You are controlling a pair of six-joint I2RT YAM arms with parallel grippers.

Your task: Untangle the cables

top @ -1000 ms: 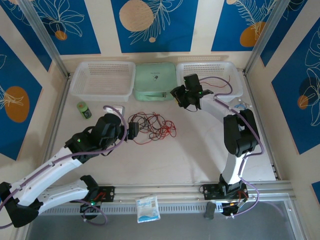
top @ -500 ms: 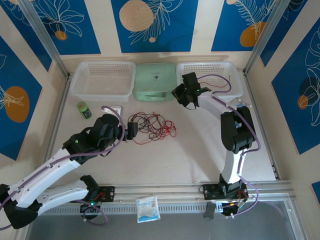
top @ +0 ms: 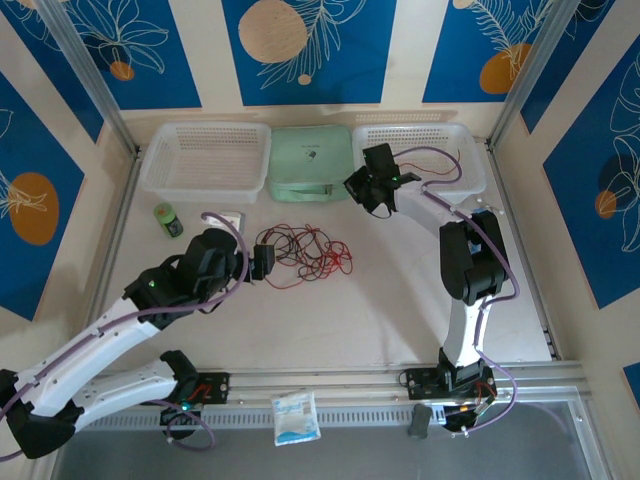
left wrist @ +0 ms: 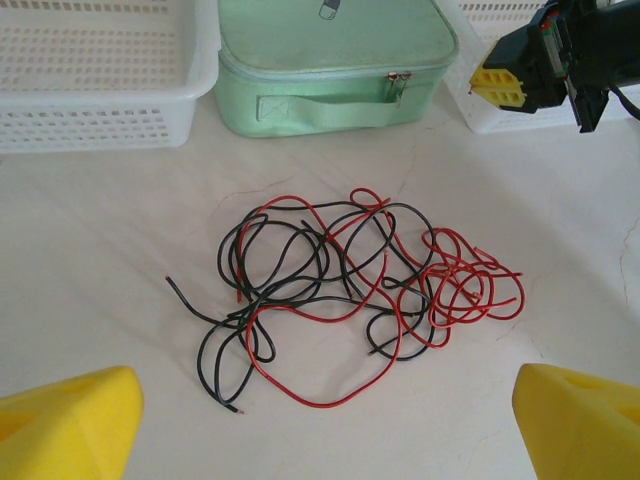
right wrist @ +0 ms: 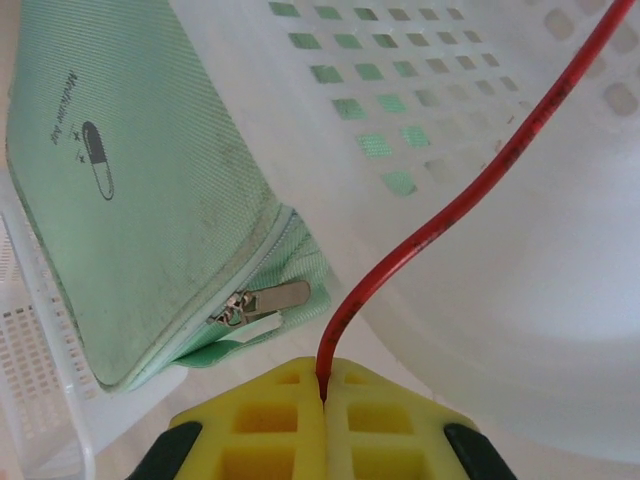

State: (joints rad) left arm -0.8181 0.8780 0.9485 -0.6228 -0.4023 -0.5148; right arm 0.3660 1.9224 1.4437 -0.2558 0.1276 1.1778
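At the far left of the table (top: 380, 310) stands a white mesh basket (top: 205, 128). In front of it is a small green jar. The left gripper (top: 264, 262) hovers just left of the tangle, its jaws spread wide and holding nothing. In its wrist view only the tips of its yellow pads (left wrist: 65, 425) poke in at the bottom corners; the rest is cut off.

The cables (left wrist: 340, 290) lie in one loose heap in the middle of the table, red and black strands looping over and under one another (on the heap's right side the red coils crowd so tightly that no single strand can be traced). Two black ends trail free at the heap's left.

Behind the heap sits a mint-green zip pouch (top: 310, 160), between the two baskets; the left wrist view cuts off its far edge. Right of it, the right gripper (right wrist: 322, 400) is at the near left corner of the right basket (top: 420, 128), its jaws clenched on a single red wire (right wrist: 450, 220). The wire rises from the seam between the pads, curves across the basket wall and leaves the frame at the top right, so its far end is out of sight. From above, the gripper's body hides the pinch itself.
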